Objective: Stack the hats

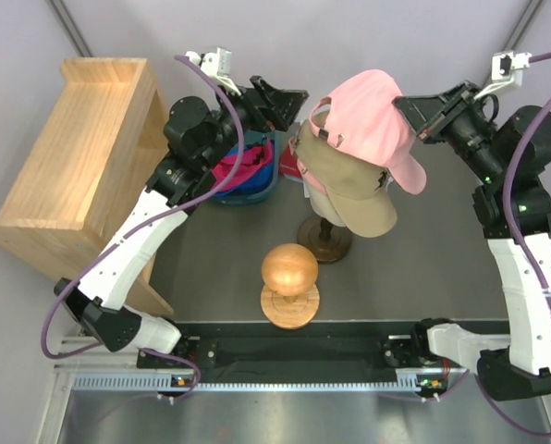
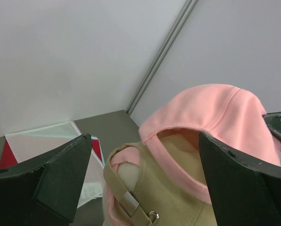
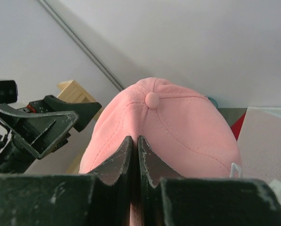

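Note:
A tan cap (image 1: 354,190) sits on the cream mannequin head (image 2: 129,175). My right gripper (image 1: 408,111) is shut on a pinch of the crown of the light pink cap (image 1: 368,116) and holds it tilted over the tan cap, brim toward the right. The shut jaws (image 3: 135,140) and the pink crown (image 3: 178,127) fill the right wrist view. My left gripper (image 1: 287,106) is open and empty just left of the two caps; its view shows the pink cap (image 2: 216,113) above the tan cap's back strap (image 2: 164,193). A magenta cap (image 1: 243,165) and a royal blue cap (image 1: 257,188) lie behind my left arm.
A wooden ball (image 1: 289,270) on a round stand is at the front middle. The mannequin's round base (image 1: 324,240) stands behind it. A wooden shelf (image 1: 72,157) stands along the left side. A flat red, white and teal sheet (image 2: 41,143) lies at the back.

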You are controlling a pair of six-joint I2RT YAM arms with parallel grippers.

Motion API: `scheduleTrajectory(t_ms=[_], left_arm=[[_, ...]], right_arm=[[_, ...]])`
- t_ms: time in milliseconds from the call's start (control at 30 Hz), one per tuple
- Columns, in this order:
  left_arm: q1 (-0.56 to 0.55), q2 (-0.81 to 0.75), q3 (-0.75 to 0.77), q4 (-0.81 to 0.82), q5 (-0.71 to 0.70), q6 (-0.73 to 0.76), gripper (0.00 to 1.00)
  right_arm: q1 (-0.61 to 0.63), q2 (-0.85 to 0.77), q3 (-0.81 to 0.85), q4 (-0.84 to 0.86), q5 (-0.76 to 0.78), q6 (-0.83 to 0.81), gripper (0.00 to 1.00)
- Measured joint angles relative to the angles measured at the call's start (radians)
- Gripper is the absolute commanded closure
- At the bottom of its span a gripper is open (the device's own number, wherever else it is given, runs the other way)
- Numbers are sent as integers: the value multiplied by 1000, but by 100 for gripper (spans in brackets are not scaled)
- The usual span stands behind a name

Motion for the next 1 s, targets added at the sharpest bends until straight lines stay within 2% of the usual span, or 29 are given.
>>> scheduleTrajectory(t_ms=[200, 467, 733, 833, 933, 1000], left_arm=[[0, 2, 0, -7, 6, -37, 1], [0, -2, -14, -51, 21, -89, 8], [-3, -4, -45, -175, 29, -124, 15], [-6, -12, -59, -209, 28, -138, 21], [-8, -31, -88, -225, 28, -159, 28], [-8, -44, -100, -229, 28, -171, 33]], right_arm=[[73, 32, 26, -52, 31, -50, 96], [127, 47, 46, -80, 64, -90, 94], [146, 48, 49, -98, 77, -108, 94], [149, 47, 48, -105, 80, -111, 91], [153, 47, 48, -107, 79, -109, 80], [154, 47, 47, -107, 80, -105, 68]])
